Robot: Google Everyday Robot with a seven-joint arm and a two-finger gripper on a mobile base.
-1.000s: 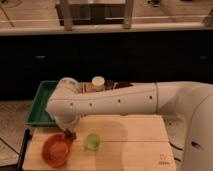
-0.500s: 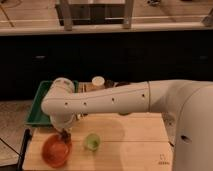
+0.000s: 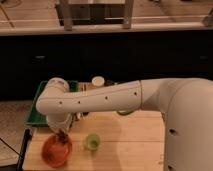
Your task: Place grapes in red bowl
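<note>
End effector (image 3: 62, 133) pinching the grapes (image 3: 62, 136) right over the red bowl (image 3: 56, 150) below it, so only the drop is left.

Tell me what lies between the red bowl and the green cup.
Only bare wooden board between red bowl and green cup, camera view; gripper hangs over the bowl.
</note>
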